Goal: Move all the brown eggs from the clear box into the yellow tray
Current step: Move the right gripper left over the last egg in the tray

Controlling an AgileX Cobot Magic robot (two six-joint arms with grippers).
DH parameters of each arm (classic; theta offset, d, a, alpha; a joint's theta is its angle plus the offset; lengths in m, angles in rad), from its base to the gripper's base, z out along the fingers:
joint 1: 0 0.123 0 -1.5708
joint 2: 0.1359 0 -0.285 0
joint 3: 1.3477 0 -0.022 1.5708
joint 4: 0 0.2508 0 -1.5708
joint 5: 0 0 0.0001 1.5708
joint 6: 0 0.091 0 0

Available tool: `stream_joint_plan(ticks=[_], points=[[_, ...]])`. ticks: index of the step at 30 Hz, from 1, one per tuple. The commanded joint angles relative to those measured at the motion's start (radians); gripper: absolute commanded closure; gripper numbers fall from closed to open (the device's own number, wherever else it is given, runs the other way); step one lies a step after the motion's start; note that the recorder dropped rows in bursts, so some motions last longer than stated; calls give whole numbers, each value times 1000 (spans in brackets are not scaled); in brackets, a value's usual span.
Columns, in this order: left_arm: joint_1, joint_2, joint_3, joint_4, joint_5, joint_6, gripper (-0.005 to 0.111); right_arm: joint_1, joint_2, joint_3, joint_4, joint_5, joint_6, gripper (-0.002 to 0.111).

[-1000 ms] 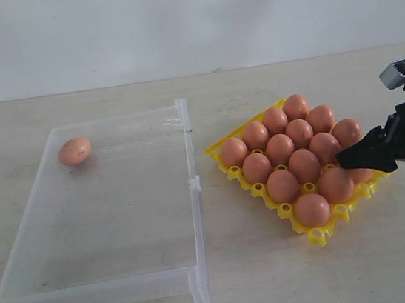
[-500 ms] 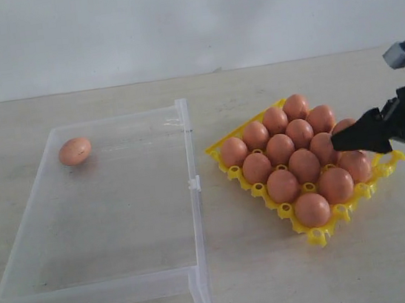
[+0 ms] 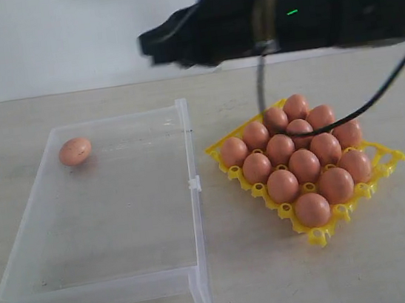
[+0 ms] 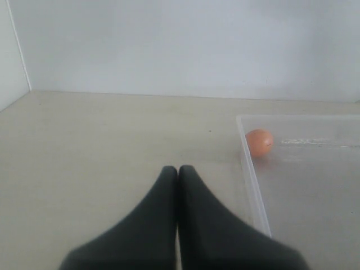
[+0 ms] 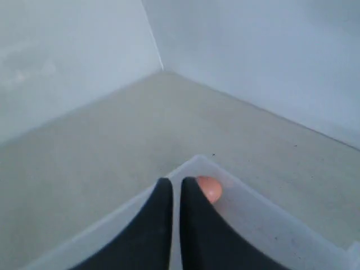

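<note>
One brown egg [image 3: 75, 150] lies in the far left corner of the clear box [image 3: 191, 198]. Several brown eggs [image 3: 304, 164] fill the cups of the yellow tray [image 3: 318, 236] on the right. My right arm stretches across high above the tray, and its gripper [image 3: 145, 43] hangs in the air over the box's far side, shut and holding nothing. In the right wrist view the gripper [image 5: 175, 183] points toward the lone egg [image 5: 210, 188] well below. My left gripper [image 4: 178, 169] is shut and empty, outside the box wall [image 4: 253, 185], with the egg [image 4: 259, 142] beyond it.
A pale wall runs behind the table. A black cable [image 3: 347, 119] hangs from the right arm over the tray's far eggs. The box's rim flange [image 3: 194, 185] faces the tray, with a strip of bare table between them.
My right gripper rose from beside the tray's right edge and swung left, high above the table toward the box. Its jaws closed empty. No egg moved.
</note>
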State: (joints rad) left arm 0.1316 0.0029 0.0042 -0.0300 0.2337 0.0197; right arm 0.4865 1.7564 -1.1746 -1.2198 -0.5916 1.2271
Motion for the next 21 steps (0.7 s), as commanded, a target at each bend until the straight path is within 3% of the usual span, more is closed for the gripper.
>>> stream_joint_plan(ticks=[1, 4, 7, 9, 10, 12, 15, 18, 21], points=[[-3, -3, -4, -5, -1, 1, 111, 279, 171, -124, 55, 389, -276, 108], [-3, -3, -4, -5, -1, 1, 111, 378, 263, -196, 52, 524, -294, 108], [-3, -3, -4, -5, -1, 1, 111, 444, 316, -257, 154, 800, -219, 108], [-3, -3, -4, -5, -1, 1, 111, 464, 330, -284, 287, 979, -405, 108], [-3, -3, -4, -5, -1, 1, 111, 468, 330, -300, 414, 1067, -588, 108], [-3, -3, -4, -5, -1, 1, 111, 469, 328, -357, 778, 1268, -1007, 108], [-3, -3, -4, -5, -1, 1, 111, 445, 328, -433, 1189, 1512, -1379, 108], [-3, -3, -4, -5, -1, 1, 111, 441, 328, -457, 1367, 1611, -1497, 108], [-3, -3, -4, -5, -1, 1, 111, 443, 328, -459, 1372, 1804, -1499, 108]])
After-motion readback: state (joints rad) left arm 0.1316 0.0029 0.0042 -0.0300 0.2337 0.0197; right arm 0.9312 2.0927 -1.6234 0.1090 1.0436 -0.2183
